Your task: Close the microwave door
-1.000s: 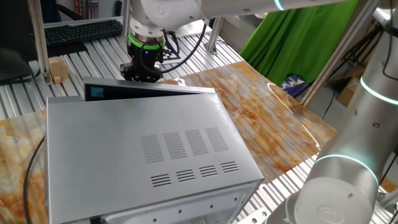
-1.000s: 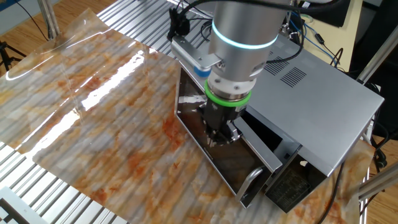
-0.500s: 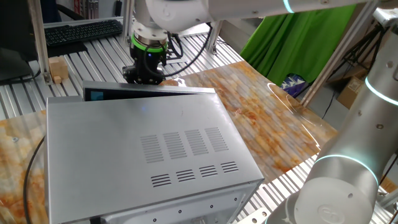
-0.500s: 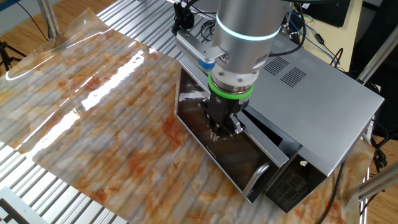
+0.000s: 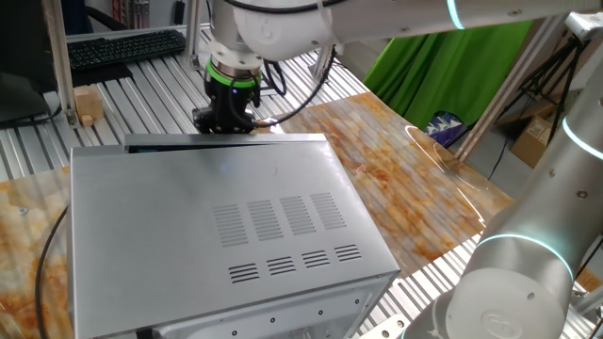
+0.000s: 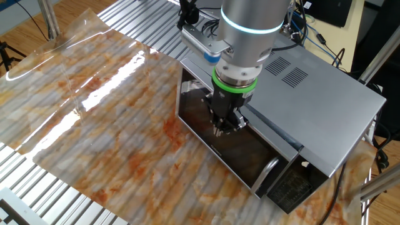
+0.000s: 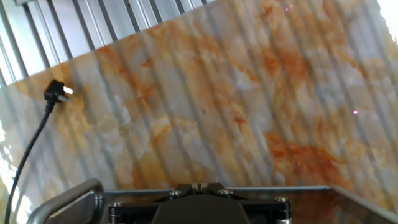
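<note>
The microwave (image 5: 207,217) is a large light-grey box with vent slits; it also shows in the other fixed view (image 6: 312,87). The microwave door (image 6: 244,153) has a dark glass face and a silver handle (image 6: 270,172) at its near end. It stands almost shut, with a narrow gap on the handle side. In one fixed view only a thin dark strip of the door (image 5: 160,146) shows past the top's front edge. My gripper (image 6: 225,128) is shut and empty, with its tips against the door's face. It also shows in both fixed views (image 5: 224,122) and the hand view (image 7: 198,186).
An orange-and-white mottled mat (image 6: 100,106) covers the table in front of the door. A black plug and cable (image 7: 55,92) lie on it. The dark control panel (image 6: 290,187) sits beside the handle. A wooden block (image 5: 88,104) and a keyboard (image 5: 122,45) lie behind.
The gripper has pushed toward the microwave and the door has swung with it from a clear wedge to almost shut. The blue-lit patch is now hidden.
</note>
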Controlling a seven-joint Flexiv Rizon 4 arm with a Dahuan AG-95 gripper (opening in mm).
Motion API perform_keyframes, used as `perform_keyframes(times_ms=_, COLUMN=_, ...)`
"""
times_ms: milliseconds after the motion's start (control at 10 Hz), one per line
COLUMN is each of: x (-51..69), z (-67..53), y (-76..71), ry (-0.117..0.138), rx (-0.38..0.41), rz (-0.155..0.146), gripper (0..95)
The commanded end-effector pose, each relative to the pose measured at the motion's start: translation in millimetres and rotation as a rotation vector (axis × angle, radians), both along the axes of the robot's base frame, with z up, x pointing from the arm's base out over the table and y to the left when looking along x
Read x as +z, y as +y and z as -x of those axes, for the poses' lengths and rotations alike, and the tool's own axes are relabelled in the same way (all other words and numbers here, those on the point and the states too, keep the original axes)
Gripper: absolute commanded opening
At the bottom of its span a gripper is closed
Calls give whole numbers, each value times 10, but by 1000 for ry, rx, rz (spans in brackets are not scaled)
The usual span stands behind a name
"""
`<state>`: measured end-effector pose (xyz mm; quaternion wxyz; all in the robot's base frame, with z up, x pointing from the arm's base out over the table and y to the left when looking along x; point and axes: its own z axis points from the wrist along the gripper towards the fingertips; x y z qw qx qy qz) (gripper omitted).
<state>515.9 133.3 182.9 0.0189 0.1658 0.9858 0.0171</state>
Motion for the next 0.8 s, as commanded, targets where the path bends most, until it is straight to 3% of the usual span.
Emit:
perform_keyframes(times_ms=100, x=-3, z=29, y=-4, ry=-1, rx=1, rz=2, gripper=0)
perform_keyframes(times_ms=800, x=27, z=101, y=-30, ry=-4, rx=12, rz=2, gripper=0)
